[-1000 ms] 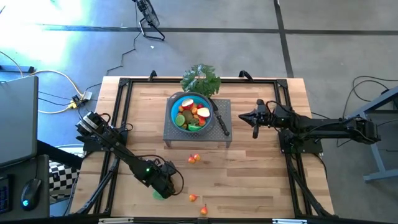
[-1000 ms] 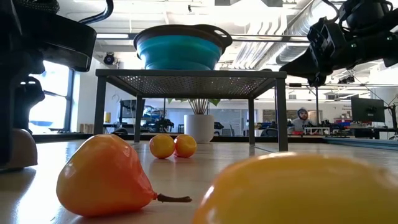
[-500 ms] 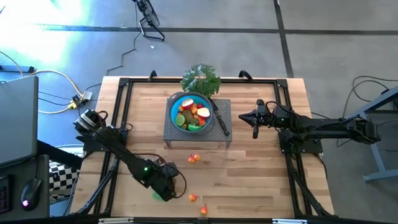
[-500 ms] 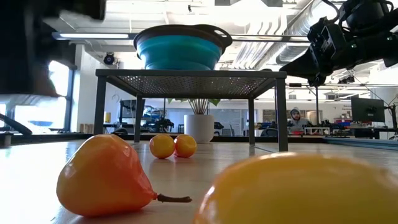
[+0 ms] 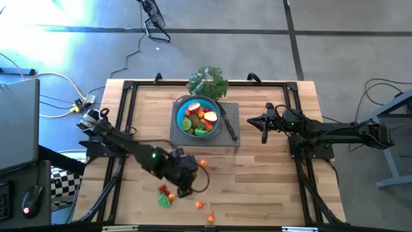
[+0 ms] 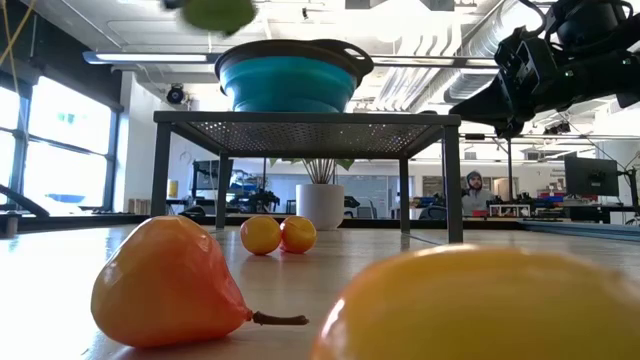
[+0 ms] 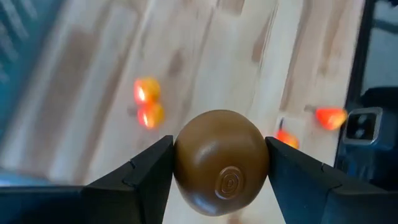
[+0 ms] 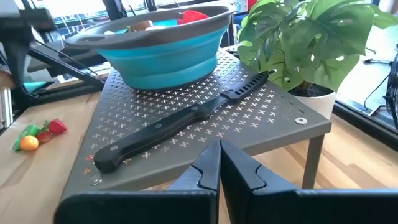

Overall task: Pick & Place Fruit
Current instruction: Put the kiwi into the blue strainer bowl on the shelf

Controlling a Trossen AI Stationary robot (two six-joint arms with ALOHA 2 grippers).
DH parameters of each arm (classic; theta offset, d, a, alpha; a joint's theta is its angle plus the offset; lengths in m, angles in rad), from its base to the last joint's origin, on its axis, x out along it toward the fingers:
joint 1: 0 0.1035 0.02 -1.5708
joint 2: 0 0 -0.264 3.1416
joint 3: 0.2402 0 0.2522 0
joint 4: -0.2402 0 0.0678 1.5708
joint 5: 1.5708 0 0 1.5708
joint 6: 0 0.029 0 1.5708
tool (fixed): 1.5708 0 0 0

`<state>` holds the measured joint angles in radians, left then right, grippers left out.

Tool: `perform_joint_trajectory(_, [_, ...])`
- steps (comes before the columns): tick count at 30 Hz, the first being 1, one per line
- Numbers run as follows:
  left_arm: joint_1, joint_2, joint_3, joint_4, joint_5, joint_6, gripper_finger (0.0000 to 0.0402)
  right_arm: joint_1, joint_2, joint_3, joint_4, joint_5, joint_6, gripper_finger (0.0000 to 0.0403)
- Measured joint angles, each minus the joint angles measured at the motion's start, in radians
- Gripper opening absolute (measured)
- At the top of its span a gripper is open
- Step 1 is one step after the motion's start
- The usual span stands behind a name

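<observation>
The left gripper [image 7: 219, 163] is clamping a brown fruit [image 7: 221, 160] between its fingers, hanging above the table [image 5: 257, 180] in front of the grey stand [image 5: 183, 140]. The right gripper [image 5: 264, 124], fingers shut and empty, is waiting beside the blue bowl [image 5: 182, 108] of fruit.

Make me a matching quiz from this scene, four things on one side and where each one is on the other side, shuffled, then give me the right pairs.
Things:
1. brown fruit
2. black-handled knife
3. blue bowl
4. leafy green bunch

Places:
A. lying on the grey metal stand beside the bowl
B. at the table's far edge, behind the stand
C. between the fingers of the left hand
D. on top of the stand, holding fruit pieces

Pairs: 1-C, 2-A, 3-D, 4-B
</observation>
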<state>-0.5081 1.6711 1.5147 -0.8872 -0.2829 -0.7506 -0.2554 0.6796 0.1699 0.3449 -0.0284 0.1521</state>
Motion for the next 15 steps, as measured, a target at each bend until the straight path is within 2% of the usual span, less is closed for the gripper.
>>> perform_joint_trajectory(10, [0.153,-0.001,0.226,-0.136,-0.001,0.214,0.0221,0.000,0.000,0.000,0.002,0.000,-0.029,0.0002])
perform_joint_trajectory(15, [0.236,-0.001,0.303,-0.141,-0.001,0.322,0.0221,0.000,0.000,0.000,0.002,0.000,-0.030,0.0002])
